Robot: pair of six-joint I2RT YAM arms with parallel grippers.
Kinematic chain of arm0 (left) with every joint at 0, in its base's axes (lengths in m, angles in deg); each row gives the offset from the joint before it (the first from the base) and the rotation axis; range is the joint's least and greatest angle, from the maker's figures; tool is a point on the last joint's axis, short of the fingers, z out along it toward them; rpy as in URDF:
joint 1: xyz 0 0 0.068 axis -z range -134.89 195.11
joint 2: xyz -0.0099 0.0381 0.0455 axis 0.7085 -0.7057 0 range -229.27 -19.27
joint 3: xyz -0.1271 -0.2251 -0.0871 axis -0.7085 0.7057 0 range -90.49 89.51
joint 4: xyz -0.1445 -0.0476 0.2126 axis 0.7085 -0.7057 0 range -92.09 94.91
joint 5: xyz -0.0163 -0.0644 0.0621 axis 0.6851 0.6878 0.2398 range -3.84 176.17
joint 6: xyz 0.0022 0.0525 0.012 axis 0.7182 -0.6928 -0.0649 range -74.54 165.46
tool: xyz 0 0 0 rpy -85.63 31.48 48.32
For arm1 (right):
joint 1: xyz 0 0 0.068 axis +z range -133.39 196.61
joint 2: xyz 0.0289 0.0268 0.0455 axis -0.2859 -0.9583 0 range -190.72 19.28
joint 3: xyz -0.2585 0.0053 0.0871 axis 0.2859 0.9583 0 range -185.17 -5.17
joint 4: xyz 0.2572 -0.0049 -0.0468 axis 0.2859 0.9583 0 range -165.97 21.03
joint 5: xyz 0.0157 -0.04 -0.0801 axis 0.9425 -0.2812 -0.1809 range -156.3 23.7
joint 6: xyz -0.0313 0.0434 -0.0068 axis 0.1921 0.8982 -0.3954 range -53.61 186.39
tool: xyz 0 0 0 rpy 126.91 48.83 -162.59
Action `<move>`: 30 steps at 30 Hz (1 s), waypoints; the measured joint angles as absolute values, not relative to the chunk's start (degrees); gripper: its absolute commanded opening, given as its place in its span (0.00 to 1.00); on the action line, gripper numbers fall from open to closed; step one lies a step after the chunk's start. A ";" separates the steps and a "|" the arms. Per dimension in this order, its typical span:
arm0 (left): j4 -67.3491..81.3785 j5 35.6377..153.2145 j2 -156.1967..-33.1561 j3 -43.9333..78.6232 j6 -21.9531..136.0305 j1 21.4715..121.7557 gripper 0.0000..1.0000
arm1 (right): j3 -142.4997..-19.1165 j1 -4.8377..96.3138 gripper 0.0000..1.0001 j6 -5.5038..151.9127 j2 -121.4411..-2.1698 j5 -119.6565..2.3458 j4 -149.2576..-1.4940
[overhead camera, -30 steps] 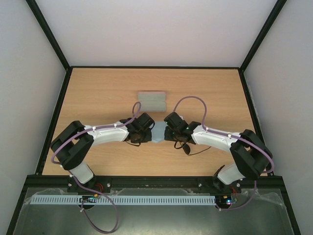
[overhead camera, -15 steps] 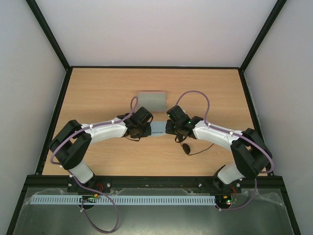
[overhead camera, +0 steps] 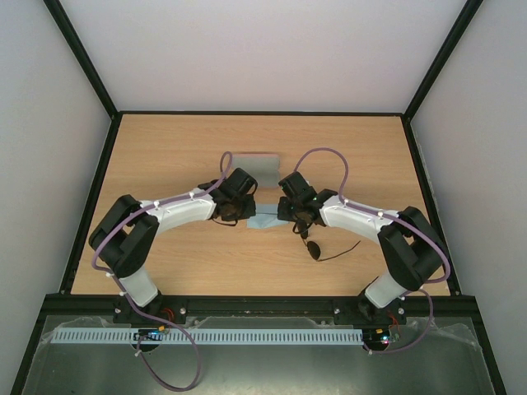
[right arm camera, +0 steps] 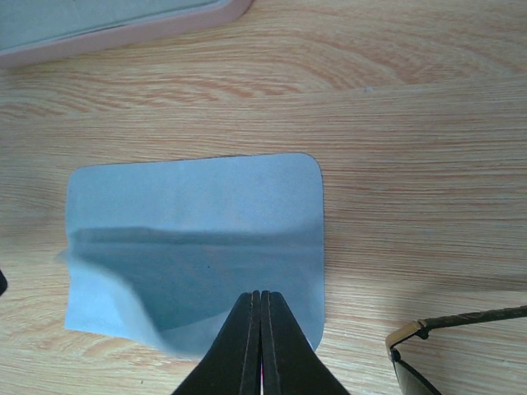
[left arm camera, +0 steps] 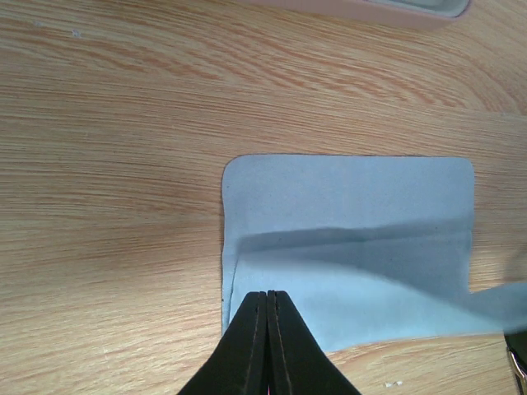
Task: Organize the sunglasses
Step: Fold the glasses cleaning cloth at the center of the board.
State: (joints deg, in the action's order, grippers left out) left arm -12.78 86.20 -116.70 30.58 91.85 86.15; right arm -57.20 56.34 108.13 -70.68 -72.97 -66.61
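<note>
The sunglasses (overhead camera: 314, 247), thin dark wire frame with dark lenses, lie on the table just near of my right gripper; one lens corner and a temple arm show in the right wrist view (right arm camera: 428, 337). A light blue cloth (overhead camera: 265, 222) lies between my grippers. My left gripper (overhead camera: 247, 216) is shut on the cloth's (left arm camera: 354, 247) near left edge (left arm camera: 270, 294). My right gripper (overhead camera: 285, 217) is shut on the cloth's (right arm camera: 198, 230) near right edge (right arm camera: 261, 294). The near part of the cloth is lifted and folds over the far part.
The pink case (overhead camera: 256, 167) lies open just beyond the cloth; its rim shows at the top of the left wrist view (left arm camera: 370, 8) and of the right wrist view (right arm camera: 115, 29). Black frame rails (overhead camera: 99, 197) border the wooden table.
Both grippers have moved away from the arm bases toward the case, carrying the cloth's near edge with them. The sunglasses have stayed in place.
</note>
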 measured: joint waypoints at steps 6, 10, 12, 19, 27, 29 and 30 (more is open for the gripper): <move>-12.72 86.37 -117.13 30.40 91.28 85.69 0.02 | -57.23 56.05 0.01 107.73 -72.21 -73.00 -66.61; -12.69 86.57 -117.86 30.31 90.84 85.08 0.02 | -57.47 55.94 0.01 107.69 -72.93 -73.00 -66.58; -12.72 86.59 -118.07 30.31 90.78 84.82 0.02 | -57.88 55.90 0.01 107.58 -73.32 -73.04 -66.58; -12.87 86.57 -118.60 30.18 90.21 84.45 0.07 | -60.02 55.24 0.01 107.03 -75.44 -73.54 -65.77; -13.48 86.53 -120.50 26.93 88.24 84.49 0.23 | -60.29 55.20 0.01 106.66 -76.45 -73.87 -65.32; -14.12 85.94 -120.98 26.12 87.72 85.08 0.24 | -60.29 55.20 0.01 106.66 -76.45 -73.87 -65.27; -14.38 85.63 -121.07 25.90 87.54 85.25 0.23 | -60.29 55.20 0.01 106.66 -76.45 -73.85 -65.27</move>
State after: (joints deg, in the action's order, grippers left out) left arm -14.38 85.63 -121.07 25.90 87.54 85.25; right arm -60.29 55.20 106.66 -76.45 -73.85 -65.27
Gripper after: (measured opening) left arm 0.233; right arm 0.017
